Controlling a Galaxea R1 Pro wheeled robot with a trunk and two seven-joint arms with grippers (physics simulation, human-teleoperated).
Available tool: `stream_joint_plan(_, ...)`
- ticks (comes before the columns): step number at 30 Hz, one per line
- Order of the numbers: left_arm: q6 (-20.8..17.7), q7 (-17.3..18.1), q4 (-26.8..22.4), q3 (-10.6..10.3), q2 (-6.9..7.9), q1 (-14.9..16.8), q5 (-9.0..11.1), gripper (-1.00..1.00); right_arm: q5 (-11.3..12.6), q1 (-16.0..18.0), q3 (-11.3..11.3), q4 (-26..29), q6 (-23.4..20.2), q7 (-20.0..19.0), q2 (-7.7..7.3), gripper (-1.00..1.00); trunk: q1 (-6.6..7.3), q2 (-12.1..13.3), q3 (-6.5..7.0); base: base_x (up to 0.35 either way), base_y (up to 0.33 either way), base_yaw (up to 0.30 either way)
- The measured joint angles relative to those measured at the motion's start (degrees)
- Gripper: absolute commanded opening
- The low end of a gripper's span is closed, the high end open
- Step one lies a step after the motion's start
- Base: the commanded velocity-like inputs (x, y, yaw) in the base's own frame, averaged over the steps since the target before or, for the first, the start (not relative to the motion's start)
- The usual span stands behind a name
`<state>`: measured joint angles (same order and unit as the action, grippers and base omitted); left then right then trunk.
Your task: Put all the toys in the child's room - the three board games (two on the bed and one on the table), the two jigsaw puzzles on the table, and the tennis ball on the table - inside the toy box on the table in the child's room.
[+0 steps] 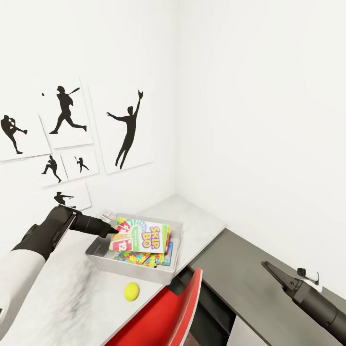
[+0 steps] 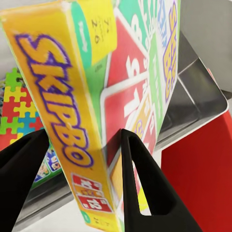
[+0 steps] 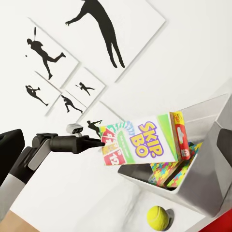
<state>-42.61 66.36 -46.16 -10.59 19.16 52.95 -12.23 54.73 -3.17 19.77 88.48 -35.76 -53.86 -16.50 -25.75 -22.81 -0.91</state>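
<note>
We see the flat rectangular board game box with green-and-red edges and big "SKIP-BO" lettering point(image 1: 141, 235) held just above the shallow light-grey plastic toy box point(image 1: 98, 253), which stands on the long pale grey-white table point(image 1: 57, 298). The left gripper point(image 1: 112, 229) clamps the game box by one short end; in the left wrist view its two black fingers point(image 2: 142, 179) sit on opposite faces of the box point(image 2: 96, 96), closed upon it. The box hangs steeply tilted over the tray's open top, and we cannot tell whether its far edge touches anything below.

We judge the step in hand to be the placing of this board game. The next move calls for lowering it until it rests on the contents, then parting the fingers and withdrawing without dragging the tray.

Inside the toy box lie a thin flat square of interlocking yellow, pink, blue and green jigsaw pieces point(image 1: 137, 258) and, beside it, a blue-printed edge that may be another game; we cannot count the layers beneath. The small yellow-green tennis ball point(image 1: 131, 291) rests on the table just outside the tray's near wall, so it remains to be put in.

The right gripper point(image 1: 269, 269) hangs over the lower dark-grey cabinet point(image 1: 250, 288), well apart, holding nothing that we can see; its fingers appear spread.
</note>
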Motion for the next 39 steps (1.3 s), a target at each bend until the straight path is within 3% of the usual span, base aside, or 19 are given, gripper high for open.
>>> stream_joint_plan(4,0.07,-0.08,0.01,0.00,0.02,0.00,-0.03,-1.00,0.00,0.00,0.00,0.00,0.01,0.00,0.00,1.00,0.00,0.00,0.00,0.000,0.000,0.000)
stream_joint_plan(5,0.06,-0.12,0.00,0.00,0.01,0.00,-0.02,1.00,0.00,0.00,0.00,0.00,0.00,0.00,0.00,1.00,0.00,0.00,0.00,0.000,0.000,0.000)
stream_joint_plan(22,0.06,-0.24,0.00,0.08,-0.36,0.00,0.10,1.00,0.00,0.00,0.00,0.00,0.03,0.00,-0.05,1.00,0.00,0.00,0.00,0.000,0.000,0.000)
stream_joint_plan(28,-0.03,1.43,-0.42,1.16,0.05,0.00,0.79,1.00,0.00,0.00,0.00,0.00,0.02,0.00,-0.09,1.00,0.00,0.00,0.00,0.000,0.000,0.000)
stream_joint_plan(30,-0.21,3.48,-1.13,2.66,0.17,0.00,1.00,1.00,0.00,0.00,0.00,0.00,0.03,0.00,-0.09,1.00,0.00,0.00,0.00,0.000,0.000,0.000)
stream_joint_plan(33,-1.10,11.13,-3.15,8.13,0.71,0.01,1.05,1.00,0.00,0.00,0.00,0.00,0.00,0.00,-0.09,1.00,0.00,-0.01,0.00,0.000,0.000,0.000)
stream_joint_plan(37,-2.12,22.22,-4.39,15.32,4.05,-0.06,1.29,1.00,0.00,0.00,0.00,0.00,0.01,0.00,-0.09,1.00,0.00,-0.01,0.00,0.000,0.000,0.000)
stream_joint_plan(39,-2.26,23.15,-4.57,17.53,5.91,-0.23,1.43,1.00,-0.01,0.00,0.00,0.00,0.03,0.00,-0.09,1.00,0.00,0.00,0.00,0.000,0.000,0.000)
